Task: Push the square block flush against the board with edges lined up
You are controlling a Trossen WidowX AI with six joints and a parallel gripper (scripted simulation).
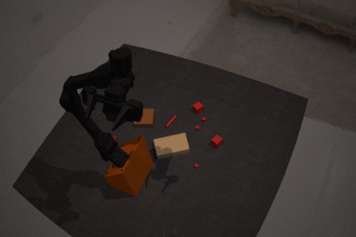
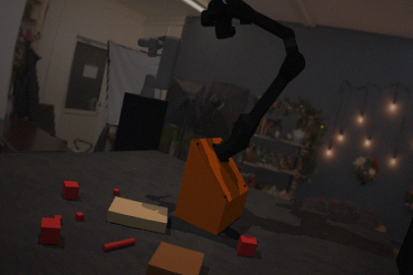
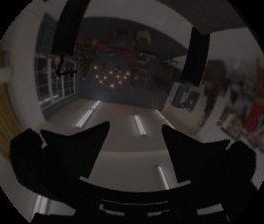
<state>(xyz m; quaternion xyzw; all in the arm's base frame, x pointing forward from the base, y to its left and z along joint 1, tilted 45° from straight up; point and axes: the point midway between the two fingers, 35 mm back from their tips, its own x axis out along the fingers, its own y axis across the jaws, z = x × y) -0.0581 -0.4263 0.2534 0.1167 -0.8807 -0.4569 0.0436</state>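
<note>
Square block (image 1: 145, 117) (image 2: 176, 258) apart from tan board (image 1: 171, 144) (image 2: 138, 214), pincer (image 1: 101, 123) (image 2: 217, 14) (image 3: 136, 125) spread wide, white sheet (image 2: 89, 72) on door (image 2: 85, 93), lettering unreadably small

Top looks steeply down, exterior sideways; both show the tabletop (image 1: 250, 109) (image 2: 197, 249).

The robot had one black arm (image 1: 86, 124) (image 2: 272, 94), and this arm was bent and raised high. From its foot the lower part leaned upward, and at the elbow (image 2: 294, 62) it made a sharp turn. The forearm (image 2: 265, 21) then went back over, rising a little toward the wrist (image 2: 227, 8). At its tip was the end effector (image 1: 102, 118) (image 3: 136, 125), which was held up in the air. Its two dark fingers stood wide apart, with nothing between them, and their pointed tips did not touch each other.
</note>
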